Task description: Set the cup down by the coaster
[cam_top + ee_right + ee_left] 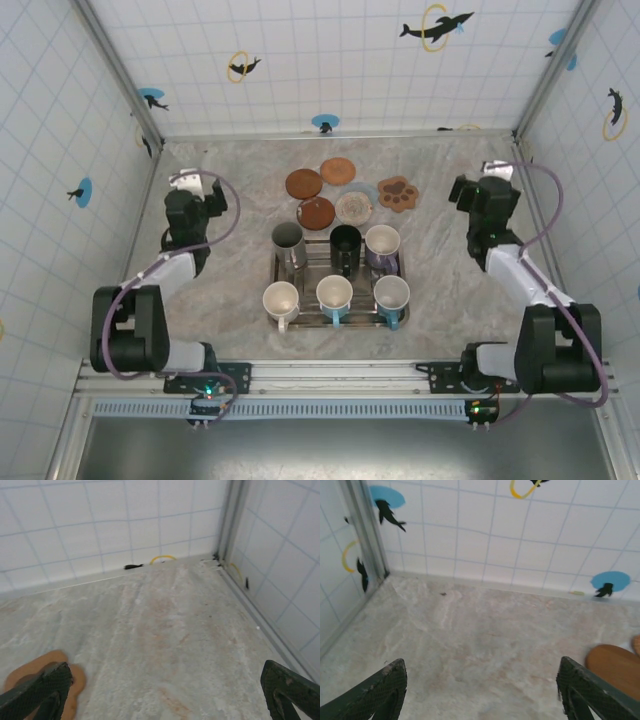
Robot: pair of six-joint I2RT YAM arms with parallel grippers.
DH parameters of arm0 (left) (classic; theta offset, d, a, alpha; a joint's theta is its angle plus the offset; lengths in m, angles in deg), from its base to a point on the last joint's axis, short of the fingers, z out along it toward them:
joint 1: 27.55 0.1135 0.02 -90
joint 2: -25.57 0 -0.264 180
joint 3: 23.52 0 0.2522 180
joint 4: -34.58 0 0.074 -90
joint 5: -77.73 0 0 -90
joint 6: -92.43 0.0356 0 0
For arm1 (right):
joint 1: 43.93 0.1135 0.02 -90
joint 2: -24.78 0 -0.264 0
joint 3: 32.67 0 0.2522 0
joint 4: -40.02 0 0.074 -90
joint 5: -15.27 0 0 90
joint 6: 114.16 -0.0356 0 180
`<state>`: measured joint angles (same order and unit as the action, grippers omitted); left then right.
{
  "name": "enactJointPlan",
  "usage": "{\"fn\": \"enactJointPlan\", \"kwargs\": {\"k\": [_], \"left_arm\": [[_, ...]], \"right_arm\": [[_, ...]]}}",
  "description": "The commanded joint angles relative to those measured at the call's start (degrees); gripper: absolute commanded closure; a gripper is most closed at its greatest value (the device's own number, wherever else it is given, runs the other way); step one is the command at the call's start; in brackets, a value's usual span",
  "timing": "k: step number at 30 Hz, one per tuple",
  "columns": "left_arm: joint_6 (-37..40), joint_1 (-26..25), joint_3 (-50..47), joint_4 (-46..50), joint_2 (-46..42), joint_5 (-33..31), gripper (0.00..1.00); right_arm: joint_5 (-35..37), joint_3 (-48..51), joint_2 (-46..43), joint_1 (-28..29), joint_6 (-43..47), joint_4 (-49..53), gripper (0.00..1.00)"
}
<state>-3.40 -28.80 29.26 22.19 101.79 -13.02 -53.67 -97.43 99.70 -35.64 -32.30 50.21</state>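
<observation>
Standing in two rows of three, six cups (334,295) filled a metal tray (317,266) at the middle of the bench (440,265): a steel cup (288,245), a black cup (345,243) and a patterned cup (382,243) behind, three pale ones in front. Which of them the task meant could not be told. Six coasters (317,212) lay just beyond the tray, apart from the cups as far as the overhead view showed; the paw-shaped coaster (398,193) sat at their right. The left end effector (480,672) hung released near the far-left corner, its fingers (385,690) wide apart with bare bench between them, both cut off by the lower edge of its wrist view. A brown coaster (615,665) was cropped by the right edge of that view. The right end effector (166,675) was likewise released near the far-right corner, and one of its fingers hid part of the paw-shaped coaster. From above, both sets of fingers were small but visible.
</observation>
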Motion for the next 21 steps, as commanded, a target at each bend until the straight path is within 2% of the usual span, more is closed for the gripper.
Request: {"fn": "enactJointPlan", "kwargs": {"k": [1, 6, 11, 17, 21], "left_arm": [[-6.22, -2.33, 3.50, 10.83, -2.32, 2.91, 0.23], [-6.27, -7.96, 7.47, 14.92, -4.09, 1.52, 0.24], [-5.42, -14.11, 9.70, 16.06, -4.95, 0.51, 0.24], [-5.70, -17.08, 10.13, 15.91, -5.80, 1.11, 0.23], [-4.64, -17.64, 10.22, 16.87, -6.91, 0.40, 0.23]], "right_arm": [[0.17, -8.50, 4.83, 3.04, -1.26, 15.61, 0.00], [0.87, -25.17, 18.57, 7.37, -0.14, 28.08, 0.07], [-2.89, -43.41, 35.10, 9.48, -0.74, 39.95, 0.14], [-3.74, -58.05, 49.18, 12.56, -0.56, 45.17, 0.16], [-5.61, -63.70, 55.32, 13.11, -1.72, 46.50, 0.17]]}}
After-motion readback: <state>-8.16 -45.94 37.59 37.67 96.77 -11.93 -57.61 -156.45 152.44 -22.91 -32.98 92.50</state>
